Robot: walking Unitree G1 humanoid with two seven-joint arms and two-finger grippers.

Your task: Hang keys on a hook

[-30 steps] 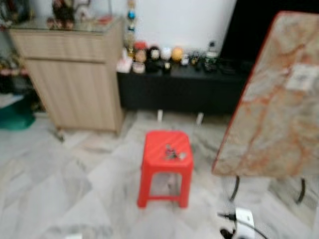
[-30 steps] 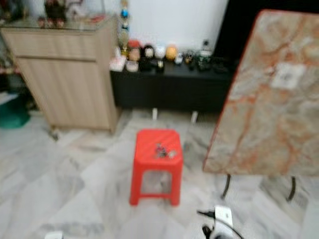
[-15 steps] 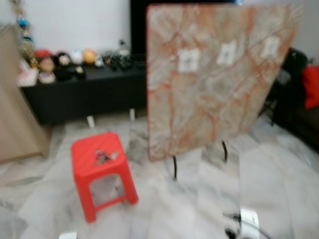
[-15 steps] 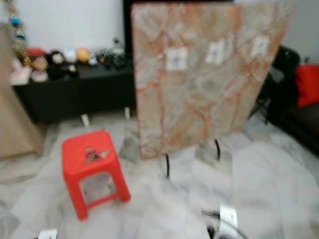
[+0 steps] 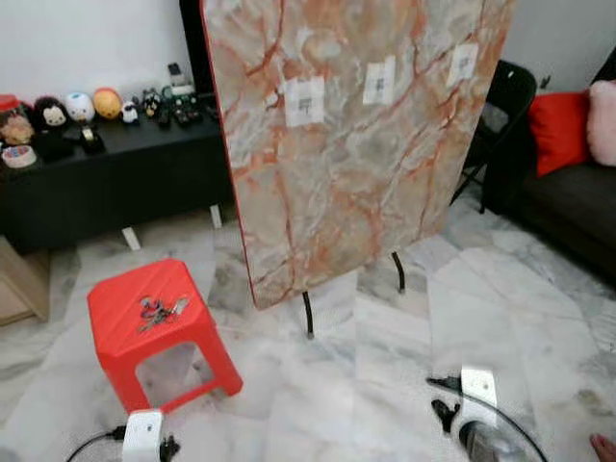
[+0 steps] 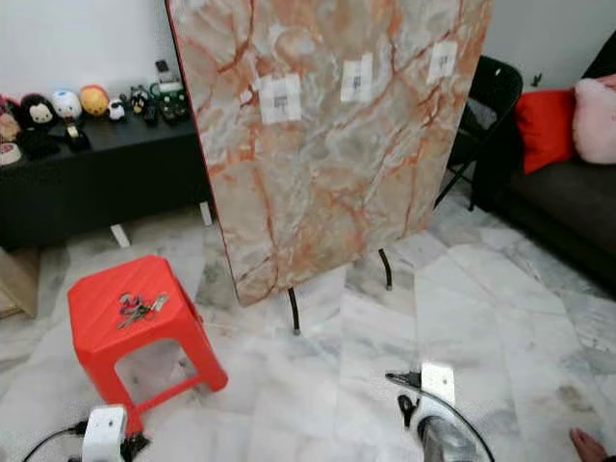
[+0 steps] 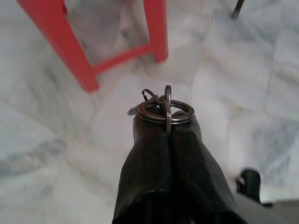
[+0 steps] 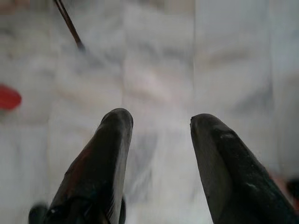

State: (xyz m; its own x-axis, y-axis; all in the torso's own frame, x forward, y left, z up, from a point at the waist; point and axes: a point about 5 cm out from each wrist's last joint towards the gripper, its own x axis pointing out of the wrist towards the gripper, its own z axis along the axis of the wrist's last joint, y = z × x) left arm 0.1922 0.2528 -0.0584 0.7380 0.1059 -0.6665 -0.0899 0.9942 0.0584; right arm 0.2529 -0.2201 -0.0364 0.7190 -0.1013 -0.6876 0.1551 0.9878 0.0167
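Keys (image 7: 162, 103) on a metal ring sit pinched at the tips of the left gripper (image 7: 164, 122), whose two black fingers are pressed together around the ring; the ring stands just past the fingertips, with one key edge-on across it. Beyond the gripper, in the left wrist view, are the legs of a red stool (image 7: 70, 51) and the pale marble floor (image 7: 243, 93). The head views add what the wrist view cannot: a second bunch of keys (image 5: 159, 310) lies on the stool's seat, ahead of and above the left gripper, and a tall marble-patterned board (image 5: 346, 135) on thin black legs stands ahead between the two grippers, bearing three small white squares (image 5: 305, 100) near its top. Left of the board a low black cabinet (image 5: 106, 183) carries a row of small figurines (image 5: 79, 106); right of it are a black folding chair (image 5: 496, 106) and a dark sofa with a red cushion (image 5: 558, 130). The right gripper (image 8: 160, 122) hangs over bare floor with its fingers spread apart and nothing between them.
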